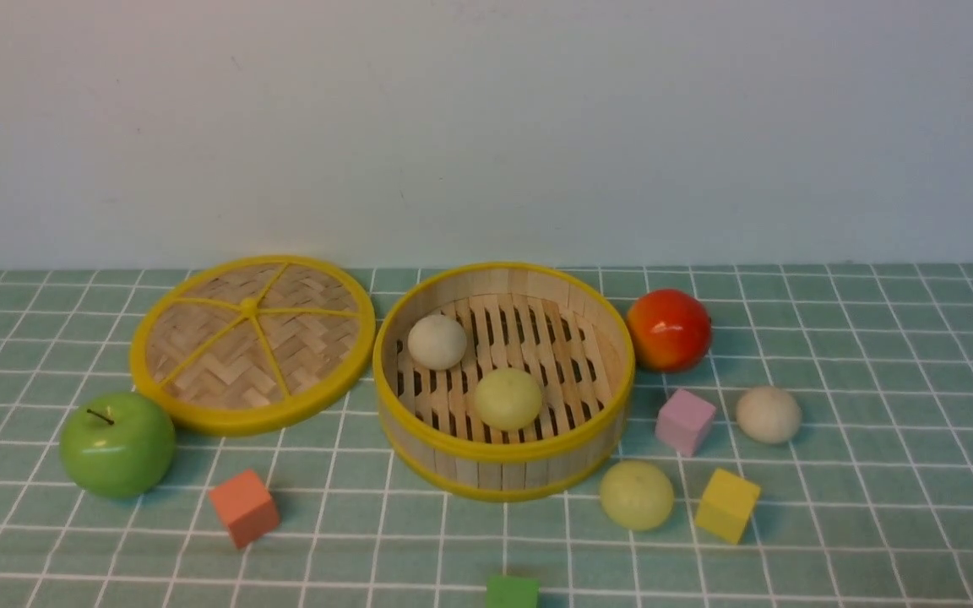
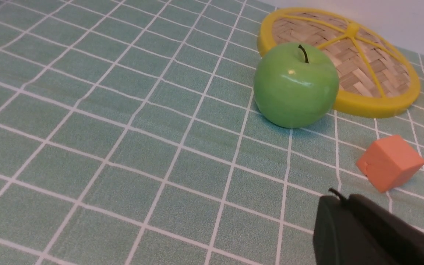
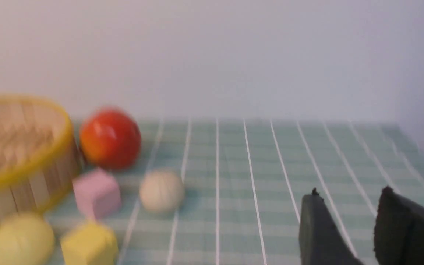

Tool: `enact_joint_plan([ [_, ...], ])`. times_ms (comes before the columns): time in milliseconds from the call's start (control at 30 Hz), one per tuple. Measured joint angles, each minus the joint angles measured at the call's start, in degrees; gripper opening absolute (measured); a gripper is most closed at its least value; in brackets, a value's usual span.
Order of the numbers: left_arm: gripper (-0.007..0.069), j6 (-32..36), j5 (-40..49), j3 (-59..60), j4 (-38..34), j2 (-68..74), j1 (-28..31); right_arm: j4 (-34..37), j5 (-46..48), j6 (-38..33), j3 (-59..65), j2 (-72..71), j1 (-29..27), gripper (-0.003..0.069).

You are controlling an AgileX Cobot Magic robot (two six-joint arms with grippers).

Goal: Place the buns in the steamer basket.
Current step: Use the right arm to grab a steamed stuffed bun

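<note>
Green cube [image 1: 512, 593] cut at btm edge; steamer basket [image 3: 20, 195] blurred, cropped in right wrist view.

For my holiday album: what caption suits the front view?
Two buns inside the steamer basket; two others wait outside among blocks.

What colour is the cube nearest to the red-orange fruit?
Pale pink. The cube shows best in the front view.

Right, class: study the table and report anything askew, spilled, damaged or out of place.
Nothing is spilled or damaged. One oddity: an off-white bun and a yellow-green bun lie on the cloth outside the steamer basket, by the pink cube and yellow cube, while two more buns sit inside.
</note>
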Motion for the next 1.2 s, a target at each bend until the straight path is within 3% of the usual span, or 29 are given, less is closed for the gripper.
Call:
enact_joint_plan([
  [167,0.0022,0.00,0.00,0.00,0.00,0.00,0.00,0.05,-14.76,0.00,0.00,0.00,0.00,0.0240],
  [300,0.0023,0.00,0.00,0.00,0.00,0.00,0.00,3.32,-17.21,2.80,-2.50,0.00,0.00,0.0240],
  [400,0.0025,0.00,0.00,0.00,0.00,0.00,0.00,7.84,-12.06,4.11,-9.84,0.70,0.00,0.0240],
  [567,0.0024,0.00,0.00,0.00,0.00,0.00,0.00,9.04,-0.03,4.11,-24.86,8.89,0.00,0.0240],
  [600,0.0025,0.00,0.00,0.00,0.00,0.00,0.00,9.04,6.08,4.11,-29.81,13.33,0.00,0.0240],
  [800,0.0029,0.00,0.00,0.00,0.00,0.00,0.00,8.85,21.44,2.52,-38.15,31.02,0.00,0.0240],
  [933,0.0034,0.00,0.00,0.00,0.00,0.00,0.00,9.53,22.94,1.05,-36.55,40.57,0.00,0.0240],
  [1200,0.0038,0.00,0.00,0.00,0.00,0.00,0.00,19.65,26.80,-6.23,-41.75,64.95,0.00,0.0240],
])
